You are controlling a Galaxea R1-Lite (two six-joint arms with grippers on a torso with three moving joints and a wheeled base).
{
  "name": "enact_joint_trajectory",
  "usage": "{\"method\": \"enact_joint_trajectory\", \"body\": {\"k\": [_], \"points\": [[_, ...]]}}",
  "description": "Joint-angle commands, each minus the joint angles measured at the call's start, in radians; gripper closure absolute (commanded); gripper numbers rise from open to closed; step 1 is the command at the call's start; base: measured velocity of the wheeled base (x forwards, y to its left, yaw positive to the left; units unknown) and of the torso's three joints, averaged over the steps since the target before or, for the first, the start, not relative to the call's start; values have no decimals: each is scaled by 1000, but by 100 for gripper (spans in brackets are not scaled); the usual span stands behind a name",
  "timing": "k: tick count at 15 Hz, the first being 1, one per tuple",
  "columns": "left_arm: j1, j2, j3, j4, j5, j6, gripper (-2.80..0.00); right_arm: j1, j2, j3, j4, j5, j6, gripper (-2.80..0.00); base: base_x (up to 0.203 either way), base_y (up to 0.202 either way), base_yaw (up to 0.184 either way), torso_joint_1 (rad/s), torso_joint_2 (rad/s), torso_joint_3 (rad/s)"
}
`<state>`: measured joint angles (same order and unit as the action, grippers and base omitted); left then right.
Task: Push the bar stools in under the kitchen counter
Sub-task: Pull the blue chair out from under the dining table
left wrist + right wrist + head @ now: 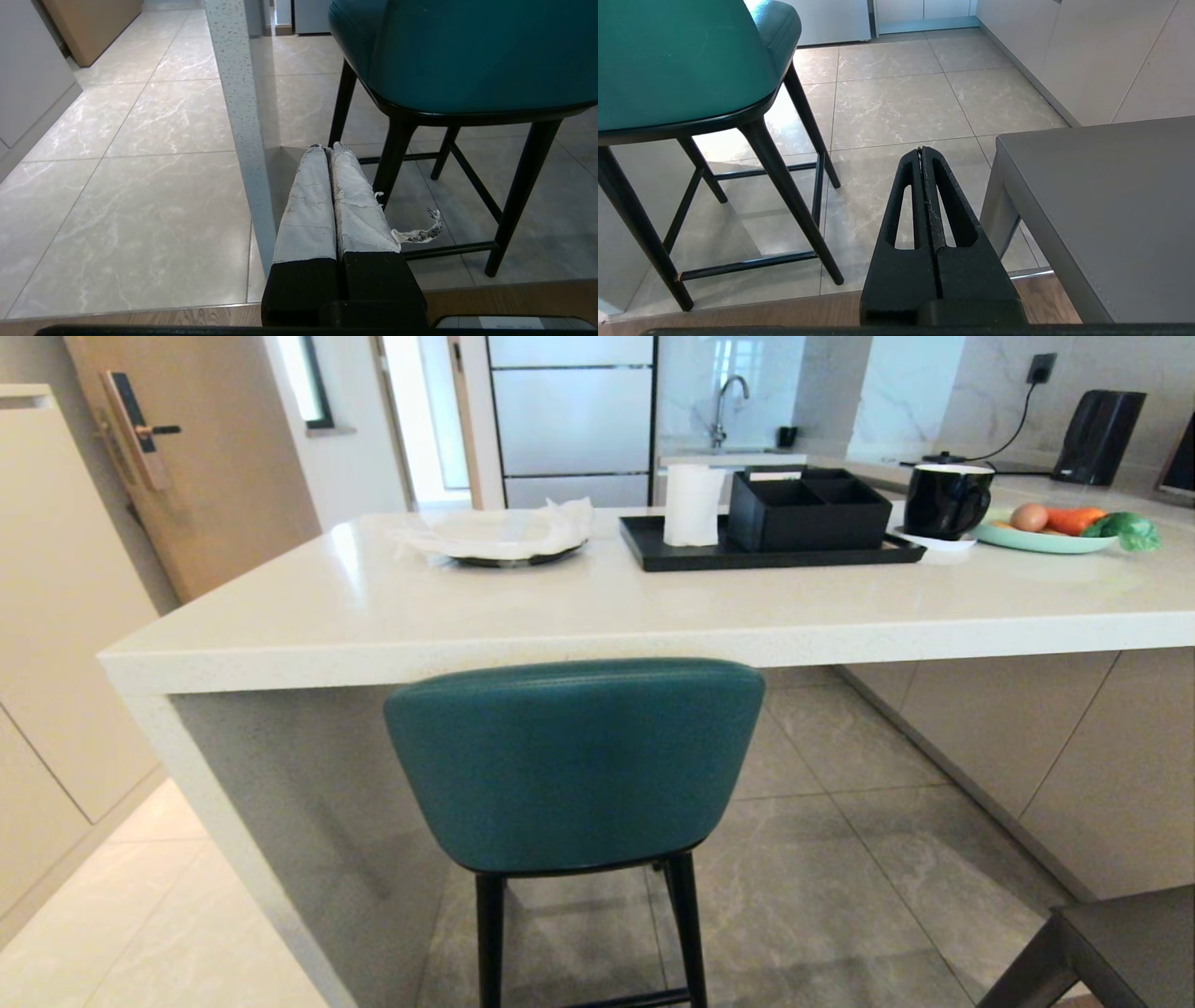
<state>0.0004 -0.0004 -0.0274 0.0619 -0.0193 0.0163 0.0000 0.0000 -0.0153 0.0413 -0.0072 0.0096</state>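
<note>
Head view showed the teal stool standing just in front of the kitchen counter, near the counter's left end, its rounded, curved leather back facing the camera and its top edge overlapping the slab's front edge in that view. The backrest was smooth, wider at the top and narrowing downward, and sat on a thin black frame with slim black legs joined by a crossbar. The counter was a thick, glossy, pale speckled slab with a matching side panel on the left and open space beneath, through which grey floor tiles showed. On its top lay a dark plate covered with a crumpled white cloth, a black tray holding a white paper roll and a black divided box, then a black mug and a pale green plate of vegetables. The dark grey stool showed only a corner at the lower right; how far it stood from the counter could not be judged.

Neither arm appeared in the head view. In the left wrist view the left gripper, its fingers wrapped in frayed white tape, had its jaws pressed together, low beside the side panel and short of the teal stool's legs, touching nothing. In the right wrist view the right gripper, bare black, also had its jaws together, hanging between the teal stool and the grey stool's flat, boxy surface.
</note>
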Motion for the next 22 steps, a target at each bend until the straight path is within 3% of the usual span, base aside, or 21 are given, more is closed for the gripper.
{"method": "enact_joint_trajectory", "body": {"k": [1, 3, 5, 7, 12, 18, 20, 22], "points": [[0, -1, 1, -1, 18, -12, 0, 0, -1, 1, 2, 4, -24, 0, 0, 0, 0, 0, 0, 0], [0, 35, -59, 1, 24, -21, 0, 0, 20, -52, 3, 9, -96, 0, 0, 0, 0, 0, 0, 0], [-5, 186, -152, -15, 23, -61, 0, 0, 138, -123, -7, 11, -93, 0, 0, 0, 0, 0, 0, 0], [-14, 398, -205, -119, 19, -81, 0, 1, 314, -181, -67, 18, -63, 0, 0, 0, 0, 0, 0, 0], [-95, 968, -205, -618, 16, -102, 0, 10, 830, -220, -405, 128, -82, 0, 0, 0, 0, 0, 0, 0], [-167, 1513, -188, -1182, 4, -112, 0, 144, 1452, -235, -1033, 193, -103, 0, 0, 0, 0, 0, 0, 0], [-172, 1672, -181, -1392, -25, -112, 0, 195, 1587, -242, -1241, 195, -63, 0, 0, 0, 0, 0, 0, 0], [-173, 1793, -173, -1538, -69, -110, 0, 262, 1637, -227, -1313, 190, 21, 0, 0, 0, 0, 0, 0, 0]]}}
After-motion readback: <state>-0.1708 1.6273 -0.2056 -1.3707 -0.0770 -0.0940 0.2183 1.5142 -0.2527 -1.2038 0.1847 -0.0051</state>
